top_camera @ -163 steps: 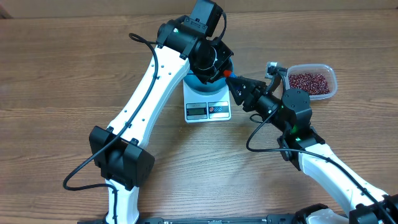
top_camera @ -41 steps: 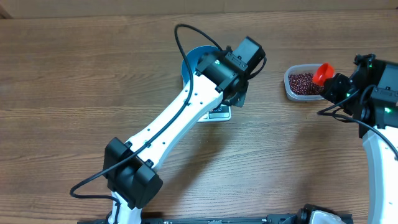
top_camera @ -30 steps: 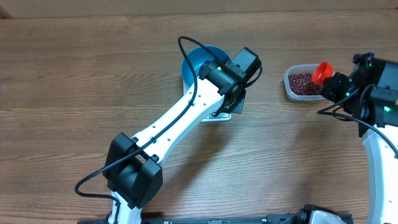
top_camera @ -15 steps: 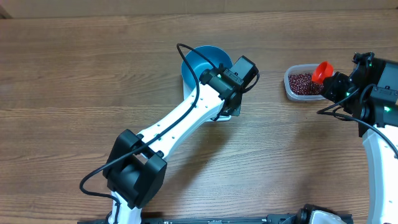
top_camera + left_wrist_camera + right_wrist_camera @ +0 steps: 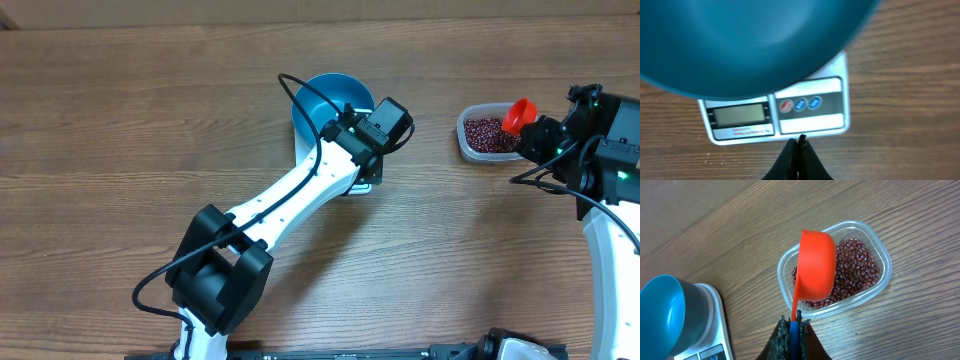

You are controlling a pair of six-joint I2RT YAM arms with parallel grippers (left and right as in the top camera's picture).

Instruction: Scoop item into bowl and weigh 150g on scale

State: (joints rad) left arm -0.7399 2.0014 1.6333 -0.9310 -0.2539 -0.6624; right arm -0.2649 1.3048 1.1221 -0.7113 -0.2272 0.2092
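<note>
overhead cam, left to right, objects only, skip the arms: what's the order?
blue bowl → clear tub of beans → orange scoop, over the tub's right end. I leave out the scale: it sits under the bowl and the left arm, so its place is unclear.

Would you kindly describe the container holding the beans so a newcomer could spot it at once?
On the wooden table, look right of the blue bowl on the white scale. There sits a clear plastic tub beneath the orange scoop in the right gripper. Only it is transparent and holds reddish beans.
</note>
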